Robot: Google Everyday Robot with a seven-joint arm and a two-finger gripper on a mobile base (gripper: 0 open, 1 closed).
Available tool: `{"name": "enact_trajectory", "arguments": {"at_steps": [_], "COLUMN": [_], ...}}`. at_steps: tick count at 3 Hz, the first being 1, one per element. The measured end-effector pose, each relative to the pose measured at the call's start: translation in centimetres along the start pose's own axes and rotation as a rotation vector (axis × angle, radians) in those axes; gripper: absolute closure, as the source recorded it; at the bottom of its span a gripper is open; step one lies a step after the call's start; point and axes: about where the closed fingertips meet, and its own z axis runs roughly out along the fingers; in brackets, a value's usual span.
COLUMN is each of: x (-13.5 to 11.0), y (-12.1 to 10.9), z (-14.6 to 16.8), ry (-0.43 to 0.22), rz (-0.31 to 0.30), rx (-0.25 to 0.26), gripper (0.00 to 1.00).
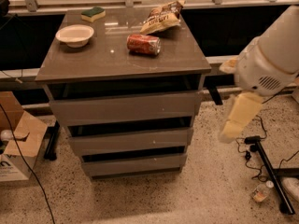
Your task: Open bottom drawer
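- Starting at the left, we see a cardboard box (21,143) on the floor just beside the cabinet (121,64), clear of the drawer fronts.
- On the cabinet top sit a bowl (74,35), a sponge (93,14), a can (144,44) lying on its side and a chip bag (162,17). We judge that a hard tug on the cabinet could set the can rolling.
- Lower down, the bottom drawer (133,164) is the lowest of three fronts, close to the floor. It has a dark gap along its top edge and looks shut or nearly so.
- We judge its front to be stiff, flat and smooth. It has no handle, so the face offers nothing to pinch.
- The top edge at the dark gap looks like the place to hook, near the middle, so the drawer slides straight and does not jam.
- We expect it to be fairly light, and a steady level pull should suit it better than a jerk.
- To the right, the arm (268,59) comes in from the upper corner and bends downward, well apart from the cabinet.
- Its gripper (232,127) hangs pointing down and left, at about the height of the middle drawer (131,141), beside the cabinet's right side and touching nothing. We cannot tell whether it is released or clenched.
- Farthest right, a black stand (266,167) and cables lie on the floor.
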Motion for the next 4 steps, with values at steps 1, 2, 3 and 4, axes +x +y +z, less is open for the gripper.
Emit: {"name": "enact_trajectory", "arguments": {"at_steps": [1,2,3,4], "x": [-2.5,-4.0,-4.2,-4.3], "y": [0.4,0.4,0.0,0.2], "z": [5.5,11.3,12.0,13.3], "ry": [-0.086,-0.148,-0.159,-0.155], "rz": [0.005,0.002,0.005,0.042], "rx": [-0.018,-0.053,-0.045,-0.054], "gripper": [0.00,0.00,0.00,0.00]}}
